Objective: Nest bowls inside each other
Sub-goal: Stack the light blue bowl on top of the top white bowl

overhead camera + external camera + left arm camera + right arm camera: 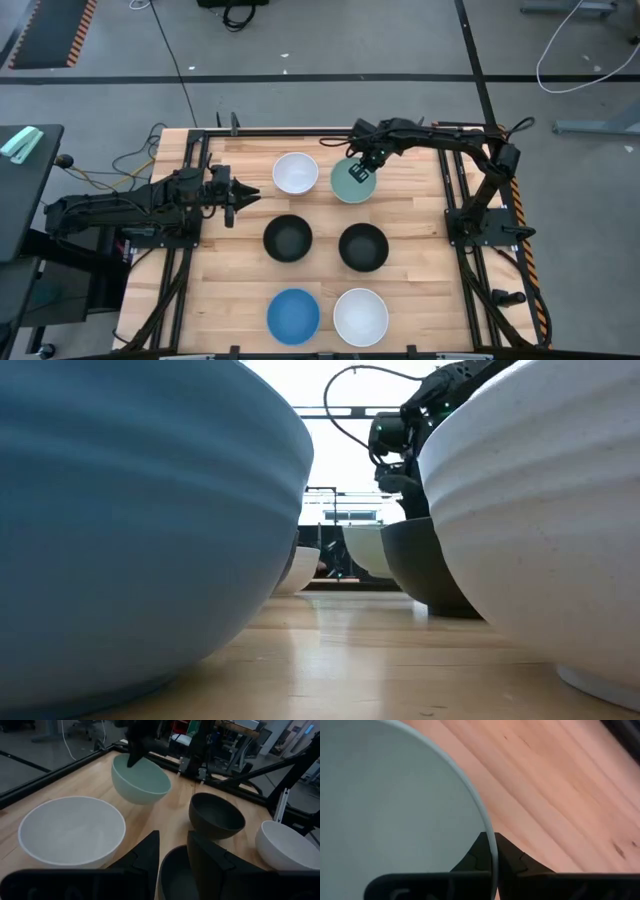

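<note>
High view: you have six bowls, two white (295, 172), two black (288, 238), one blue (293, 315), one mint bowl (350, 183) pinched by right claw (364, 171); left claw (243, 195) spread.

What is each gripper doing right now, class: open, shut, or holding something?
Left gripper: open, holding nothing.
Right gripper: shut on the mint green bowl, pinching its rim.
</note>
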{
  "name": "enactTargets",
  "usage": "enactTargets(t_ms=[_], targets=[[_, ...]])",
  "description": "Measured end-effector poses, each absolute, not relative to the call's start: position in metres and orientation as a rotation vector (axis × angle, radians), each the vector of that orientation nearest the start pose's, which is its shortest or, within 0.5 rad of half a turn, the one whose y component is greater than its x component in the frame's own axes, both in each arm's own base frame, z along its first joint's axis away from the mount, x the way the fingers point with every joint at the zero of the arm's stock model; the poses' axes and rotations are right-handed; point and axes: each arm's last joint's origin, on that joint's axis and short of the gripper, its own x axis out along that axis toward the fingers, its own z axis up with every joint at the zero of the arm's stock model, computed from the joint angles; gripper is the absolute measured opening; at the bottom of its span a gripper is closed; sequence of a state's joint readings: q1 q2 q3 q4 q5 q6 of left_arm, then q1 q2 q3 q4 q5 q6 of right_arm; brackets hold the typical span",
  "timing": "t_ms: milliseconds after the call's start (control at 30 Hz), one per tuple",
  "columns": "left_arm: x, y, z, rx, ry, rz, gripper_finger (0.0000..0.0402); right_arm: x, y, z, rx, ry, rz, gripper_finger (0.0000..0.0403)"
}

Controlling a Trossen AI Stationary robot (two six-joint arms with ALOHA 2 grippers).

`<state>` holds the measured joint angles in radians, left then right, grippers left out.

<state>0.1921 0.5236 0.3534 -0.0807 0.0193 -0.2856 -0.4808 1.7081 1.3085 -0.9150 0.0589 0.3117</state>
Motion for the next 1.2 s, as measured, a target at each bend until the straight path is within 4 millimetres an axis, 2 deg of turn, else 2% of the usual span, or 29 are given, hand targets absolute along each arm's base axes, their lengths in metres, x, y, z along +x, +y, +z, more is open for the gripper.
enactTargets(t_ms=[333,533,667,900,1200], targets=[[0.134,0.026,0.229,-0.309,0.223,0.214,0.0107,0.315,-0.146,0.277,0.481,1.076,-0.621,0.0005],[0.134,0.026,0.229,-0.309,0.222,0.214,0.0107,0.329,-0.149,0.312,0.477,0.887,-0.586,0.0004],[0.134,0.026,0.229,-0.308,0.222,0.214,0.0107,0.337,-0.152,0.327,0.501,0.826,-0.55,0.0004],[0.134,0.026,0.229,-0.303,0.221,0.213,0.0107,0.367,-0.163,0.329,0.528,0.819,-0.476,0.0004],[0.134,0.026,0.23,-0.299,0.216,0.213,0.0107,0.417,-0.185,0.297,0.526,0.942,-0.431,0.0004]])
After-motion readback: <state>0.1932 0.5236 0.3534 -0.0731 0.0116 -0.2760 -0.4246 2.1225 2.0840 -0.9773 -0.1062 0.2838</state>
